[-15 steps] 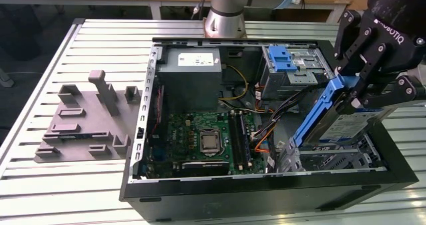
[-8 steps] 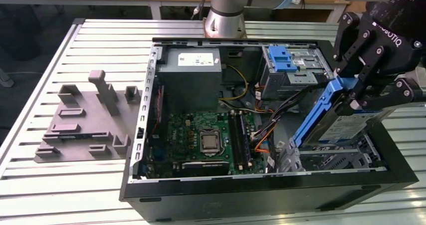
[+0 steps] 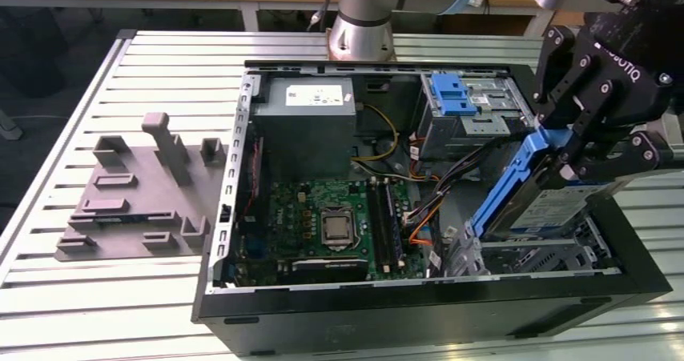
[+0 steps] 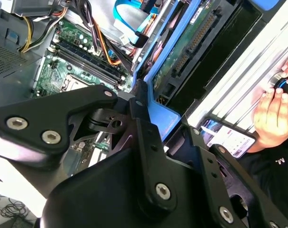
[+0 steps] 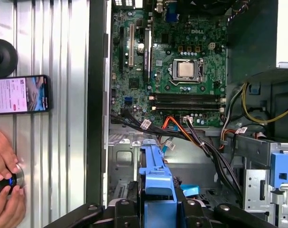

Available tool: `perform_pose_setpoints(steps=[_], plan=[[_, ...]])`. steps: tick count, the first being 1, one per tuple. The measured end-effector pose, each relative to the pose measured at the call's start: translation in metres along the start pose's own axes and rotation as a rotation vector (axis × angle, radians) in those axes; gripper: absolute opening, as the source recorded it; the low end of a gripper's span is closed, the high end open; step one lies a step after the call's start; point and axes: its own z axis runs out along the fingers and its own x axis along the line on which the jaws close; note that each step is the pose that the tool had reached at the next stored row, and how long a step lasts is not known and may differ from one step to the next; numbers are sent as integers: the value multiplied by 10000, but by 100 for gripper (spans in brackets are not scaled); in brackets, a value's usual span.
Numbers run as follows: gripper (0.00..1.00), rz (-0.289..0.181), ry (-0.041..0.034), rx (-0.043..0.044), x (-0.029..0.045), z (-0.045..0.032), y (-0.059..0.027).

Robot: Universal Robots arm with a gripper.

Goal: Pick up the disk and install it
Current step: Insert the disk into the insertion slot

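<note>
My gripper [image 3: 574, 146] is shut on the disk [image 3: 547, 207], a silver drive with a white-and-blue label in a blue plastic carrier. The disk hangs steeply tilted at the exterior view's right, its lower end just above the metal drive bay [image 3: 540, 257] in the near corner of the open computer case [image 3: 428, 297]. In the first wrist view the blue carrier [image 5: 155, 173] sticks out from between the black fingers [image 5: 127, 209] over the bay's floor [image 5: 127, 154]. The second wrist view shows the disk's circuit-board underside [image 4: 186, 47] and the carrier edge [image 4: 163, 116].
Inside the case lie the motherboard [image 3: 331, 217], a grey power supply box [image 3: 310, 129], a drive cage with a blue latch [image 3: 454, 97] and loose cables [image 3: 428, 209]. A grey fixture [image 3: 134, 193] sits on the slatted table. A phone [image 5: 20, 94] and a person's hands [image 5: 4, 185] are beside the case.
</note>
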Motion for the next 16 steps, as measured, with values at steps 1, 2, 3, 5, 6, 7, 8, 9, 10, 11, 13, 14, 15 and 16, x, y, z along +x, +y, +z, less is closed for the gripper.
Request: perform_pose_setpoints(steps=[1,2,3,5,6,7,8,9,10,11,13,14,15,16], plan=[[36,0,1,0,0,8,-2],[36,0,1,0,0,16,-4],[36,0,-1,0,0,25,-6],[36,0,0,0,1,39,-10],[36,0,0,0,1,46,-12],[36,0,0,0,1,53,-15],[36,0,0,0,1,60,-17],[36,0,1,0,1,67,-19],[36,0,1,0,1,74,-22],[36,0,0,0,1,82,-25],[36,0,1,0,2,108,-35],[36,0,2,0,2,108,-35],[36,1,2,0,2,109,-35],[36,0,1,0,2,109,-35]])
